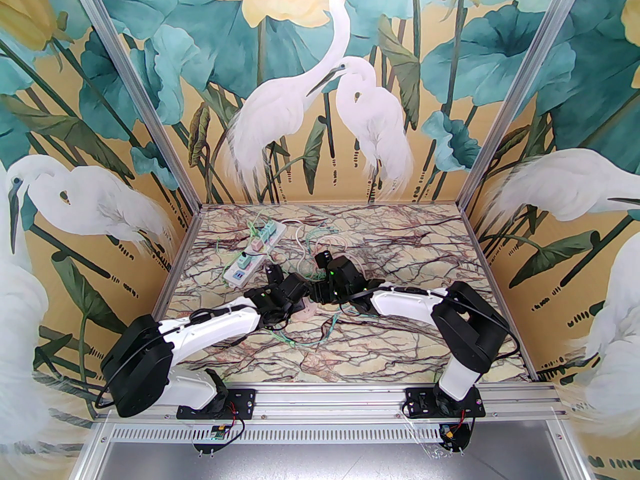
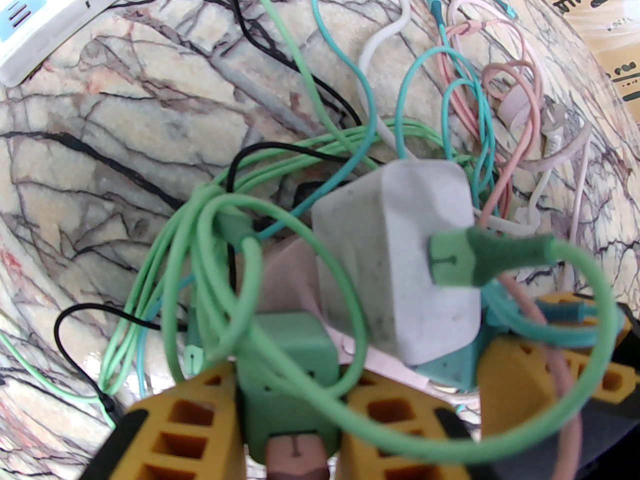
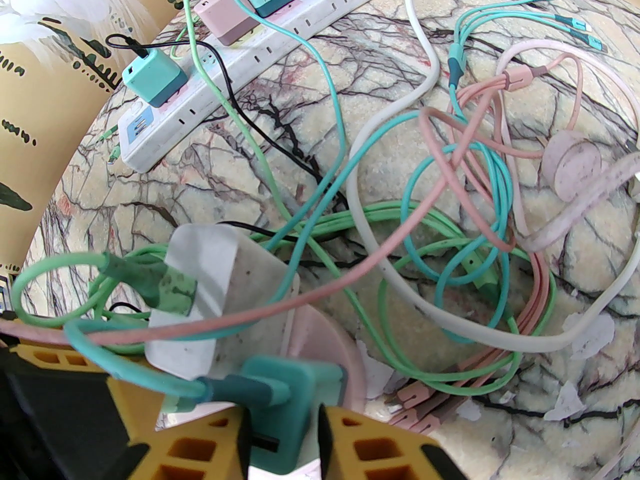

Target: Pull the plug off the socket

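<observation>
Left gripper (image 2: pixel 287 398): jaws closed on green plug (image 2: pixel 285 358). Right gripper (image 3: pixel 285 438): jaws closed on teal plug (image 3: pixel 285 393). Both plugs sit against pink socket (image 3: pixel 325 338), beside white adapter (image 2: pixel 400 258), middle of table (image 1: pixel 425 348). Cable tangle (image 3: pixel 356 203) around. Power strip (image 1: pixel 252 253) toward far-left corner.

The desk (image 2: pixel 100 133) looks like veined marble, dull and faintly grainy. The cables (image 3: pixel 340 133) are smooth, rubbery plastic; the white charger (image 2: pixel 395 263) is matt plastic, scuffed and speckled, and the strip (image 3: pixel 310 18) is glossier white plastic. The yellow pads (image 2: pixel 190 433) of the left tool (image 2: pixel 292 375) are matt, open-celled plastic.
</observation>
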Controlling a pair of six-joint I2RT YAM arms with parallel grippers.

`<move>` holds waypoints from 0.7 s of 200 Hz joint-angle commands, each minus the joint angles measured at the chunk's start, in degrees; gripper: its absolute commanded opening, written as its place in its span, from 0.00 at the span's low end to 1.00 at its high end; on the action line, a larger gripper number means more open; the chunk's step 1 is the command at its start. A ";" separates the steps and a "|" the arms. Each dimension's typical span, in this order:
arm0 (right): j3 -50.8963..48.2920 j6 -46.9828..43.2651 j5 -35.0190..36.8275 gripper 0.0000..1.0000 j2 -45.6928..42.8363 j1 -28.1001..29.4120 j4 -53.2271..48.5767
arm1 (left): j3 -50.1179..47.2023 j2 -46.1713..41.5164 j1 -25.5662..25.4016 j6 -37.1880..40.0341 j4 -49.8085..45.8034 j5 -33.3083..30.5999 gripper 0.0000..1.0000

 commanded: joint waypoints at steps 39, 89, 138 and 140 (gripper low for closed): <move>-1.93 -0.18 3.16 0.31 5.37 -0.21 -10.28 | 16.08 10.16 -7.52 4.64 -8.55 -6.22 0.12; -1.98 -0.18 3.35 0.30 5.17 -0.21 -10.45 | 15.92 9.25 -7.64 4.86 -7.38 -5.48 0.12; -1.96 -0.22 3.49 0.30 5.22 -0.21 -10.55 | 8.94 2.91 -2.90 2.53 0.27 3.40 0.12; -1.91 -0.20 3.51 0.30 5.24 -0.21 -10.59 | 8.32 2.47 -2.59 2.38 0.72 3.98 0.12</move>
